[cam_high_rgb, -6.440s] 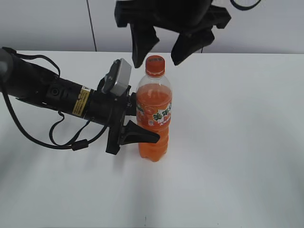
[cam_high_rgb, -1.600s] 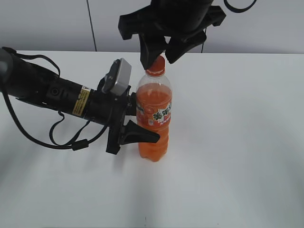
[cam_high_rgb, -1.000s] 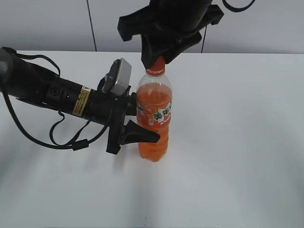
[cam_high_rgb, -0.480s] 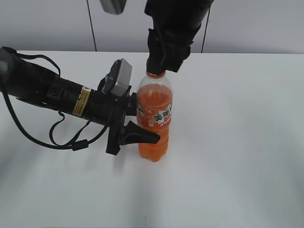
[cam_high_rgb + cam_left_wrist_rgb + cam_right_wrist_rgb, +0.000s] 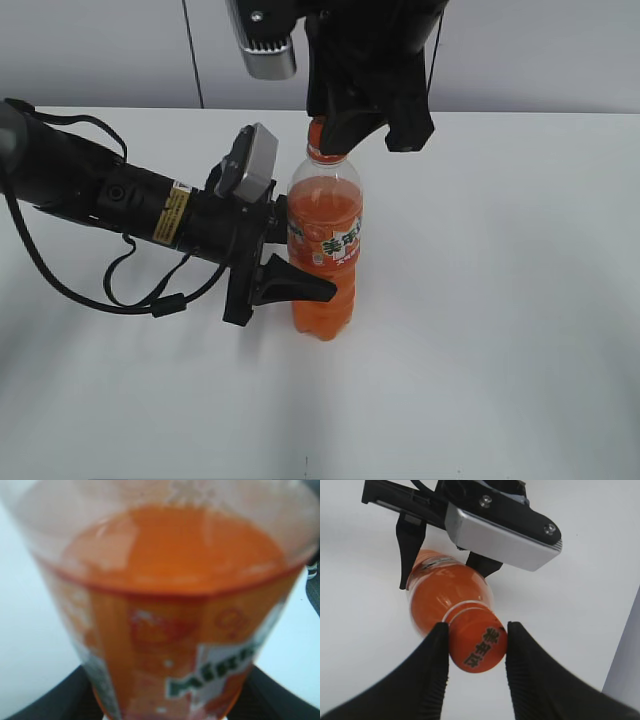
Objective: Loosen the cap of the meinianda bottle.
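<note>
Meinianda bottle (image 5: 325,250): standing upright on the white table (image 5: 500,300), near its middle, orange drink filling it to the shoulder.
Cap (image 5: 479,645): sitting on the bottle's neck, orange, with dark print on top.
Left gripper (image 5: 280,262): reaching in from the left at label height, its fingers lying partly spread along either side of the bottle's waist and gripping it.
Right gripper (image 5: 475,652): hanging above the bottle, its two ribbed fingers (image 5: 432,660) pressing against opposite sides of the cap, narrowly parted and clamping it.
Left wrist view: bottle wall and label filling the frame, blurred.
</note>
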Robot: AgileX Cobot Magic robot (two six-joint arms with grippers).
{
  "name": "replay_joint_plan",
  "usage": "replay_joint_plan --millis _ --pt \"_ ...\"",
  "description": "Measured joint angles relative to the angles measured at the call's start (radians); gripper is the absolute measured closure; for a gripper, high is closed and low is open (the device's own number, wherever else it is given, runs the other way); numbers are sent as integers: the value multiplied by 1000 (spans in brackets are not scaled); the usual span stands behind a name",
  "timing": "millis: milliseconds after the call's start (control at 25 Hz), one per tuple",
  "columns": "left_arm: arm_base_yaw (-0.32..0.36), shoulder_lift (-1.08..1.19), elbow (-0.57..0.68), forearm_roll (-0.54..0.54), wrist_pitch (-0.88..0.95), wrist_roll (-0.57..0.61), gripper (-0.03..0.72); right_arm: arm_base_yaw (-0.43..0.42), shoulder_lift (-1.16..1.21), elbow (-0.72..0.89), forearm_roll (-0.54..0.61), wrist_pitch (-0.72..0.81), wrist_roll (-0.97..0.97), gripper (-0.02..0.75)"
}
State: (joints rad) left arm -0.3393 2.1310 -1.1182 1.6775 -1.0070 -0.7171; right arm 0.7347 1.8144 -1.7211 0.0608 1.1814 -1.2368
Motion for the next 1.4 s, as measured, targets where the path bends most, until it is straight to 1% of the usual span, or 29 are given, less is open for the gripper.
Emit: replay_joint_plan --millis 120,200,240,360,440,640,720,760,840,920,1000,1080,1120,1160,1240,1400 --pt "0 0 0 0 0 0 288 0 0 0 0 -1 3 467" --pt "0 0 0 0 1 0 288 0 0 0 0 -1 32 438" --pt "0 0 0 0 1 0 288 0 0 1 0 0 45 408" --pt "0 0 0 -1 1 -1 288 0 -2 3 24 10 59 251" --pt "0 0 0 -1 1 -1 288 0 -10 3 42 11 61 186" --pt "0 0 0 -1 1 -1 288 0 -44 3 61 9 78 172" --pt "0 0 0 -1 1 -1 288 0 -56 3 61 9 137 172" --pt "0 0 0 -1 1 -1 288 0 -62 3 61 8 184 172" --pt "0 0 0 -1 1 -1 288 0 -70 3 63 6 369 172" --pt "0 0 0 -1 1 -1 288 0 -71 3 61 -12 628 172" --pt "0 0 0 -1 1 -1 288 0 -71 3 53 -24 965 172" --pt "0 0 0 -1 1 -1 288 0 -71 3 31 -23 1249 172" --pt "0 0 0 -1 1 -1 288 0 -71 3 20 -20 1353 172" --pt "0 0 0 -1 1 -1 288 0 -71 3 14 -18 1416 172" --pt "0 0 0 -1 1 -1 288 0 -69 3 10 -10 1472 172" --pt "0 0 0 -1 1 -1 288 0 -32 3 6 26 1501 172"
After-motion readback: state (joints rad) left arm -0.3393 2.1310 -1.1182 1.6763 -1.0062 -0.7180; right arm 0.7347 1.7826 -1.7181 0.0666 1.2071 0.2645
